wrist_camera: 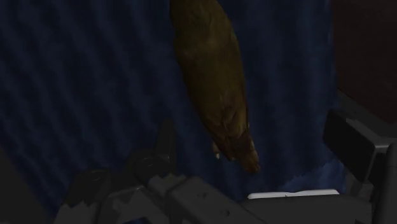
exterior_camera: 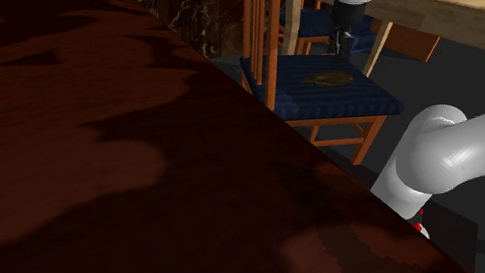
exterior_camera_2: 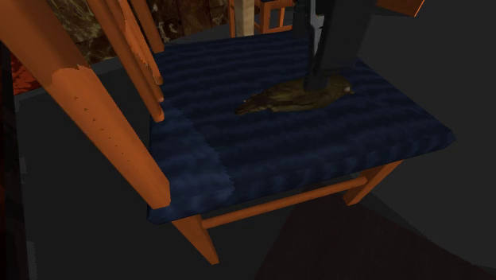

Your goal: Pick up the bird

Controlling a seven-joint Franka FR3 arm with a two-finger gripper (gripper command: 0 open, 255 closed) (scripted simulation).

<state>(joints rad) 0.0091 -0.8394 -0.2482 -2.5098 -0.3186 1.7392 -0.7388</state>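
The brown bird (exterior_camera_2: 296,97) lies flat near the middle of the blue chair cushion (exterior_camera_2: 318,159); the gripper (exterior_camera: 344,40) points straight down onto it, its 2 fingers spread either side of the body, not yet clasping, apparently lined up to close.

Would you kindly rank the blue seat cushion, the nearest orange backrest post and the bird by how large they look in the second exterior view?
1. blue seat cushion
2. nearest orange backrest post, though closeness to the camera inflates it
3. bird, lying on the cushion
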